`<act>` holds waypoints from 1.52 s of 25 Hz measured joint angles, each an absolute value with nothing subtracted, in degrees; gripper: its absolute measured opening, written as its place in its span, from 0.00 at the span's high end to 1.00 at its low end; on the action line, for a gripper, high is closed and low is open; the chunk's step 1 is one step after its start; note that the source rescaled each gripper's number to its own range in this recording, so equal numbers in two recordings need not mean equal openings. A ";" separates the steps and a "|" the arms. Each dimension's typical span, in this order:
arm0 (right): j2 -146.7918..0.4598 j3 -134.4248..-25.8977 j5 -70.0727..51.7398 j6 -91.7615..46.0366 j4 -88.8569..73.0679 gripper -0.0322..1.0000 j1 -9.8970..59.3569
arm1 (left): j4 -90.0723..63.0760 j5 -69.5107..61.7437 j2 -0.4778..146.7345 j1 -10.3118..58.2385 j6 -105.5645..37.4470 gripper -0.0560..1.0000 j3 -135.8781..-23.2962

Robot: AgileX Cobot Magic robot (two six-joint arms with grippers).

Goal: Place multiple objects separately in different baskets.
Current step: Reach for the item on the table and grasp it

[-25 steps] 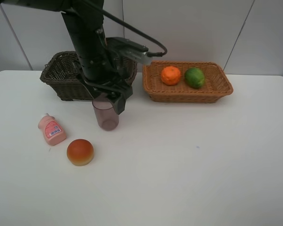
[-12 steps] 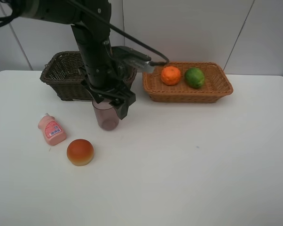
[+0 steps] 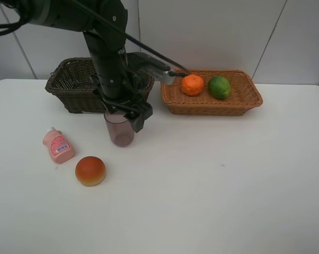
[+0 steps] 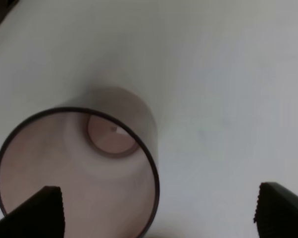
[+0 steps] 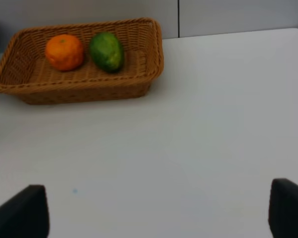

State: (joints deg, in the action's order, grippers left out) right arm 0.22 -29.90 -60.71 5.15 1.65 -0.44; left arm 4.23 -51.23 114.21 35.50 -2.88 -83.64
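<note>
Moved since a second ago: left arm [image 3: 109,58], leaning further toward the right edge, with left gripper [image 3: 126,114] carried slightly that way above the cup [image 3: 120,132]. Unmoved: cup, bottle [image 3: 58,145], bun [image 3: 90,170], orange [image 3: 192,84], green fruit [image 3: 219,87], both baskets.

Left gripper: spread wide, gripping nothing. Seen from the left wrist: one fingertip [image 4: 40,213] over the cup's open mouth, the other well outside the rim, cup wall between the two. Contact with the rim: cannot tell.

Cup: upright, nothing inside, standing on the table [image 3: 228,185] just in front of the dark basket [image 3: 69,87], left of the middle.

Dark basket: at the back edge toward the left corner, partly hidden behind the arm, inside mostly out of sight.

Tan basket [image 3: 244,103]: at the back edge, right of the middle, just beside the dark one. Holds orange and green fruit side by side, orange nearer the dark basket.

Bottle: lying on its side near the left edge, cap toward the back. Bun: near it, closer to the front edge, apart from it.

Right gripper [image 5: 154,213]: showing only in the right wrist view, jaws wide apart, nothing between them, above bare table, tan basket ahead.
</note>
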 joint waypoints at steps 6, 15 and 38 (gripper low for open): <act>0.22 -29.90 -60.71 5.15 1.65 0.05 -0.44 | 4.42 -51.05 115.11 36.16 -2.88 0.00 -83.64; 0.22 -29.90 -60.71 5.15 1.65 0.05 -0.44 | 4.44 -50.20 118.46 36.48 -2.88 0.00 -83.64; 0.22 -29.90 -60.71 5.15 1.71 0.05 -0.44 | 4.62 -47.06 123.13 36.88 -2.88 0.00 -83.64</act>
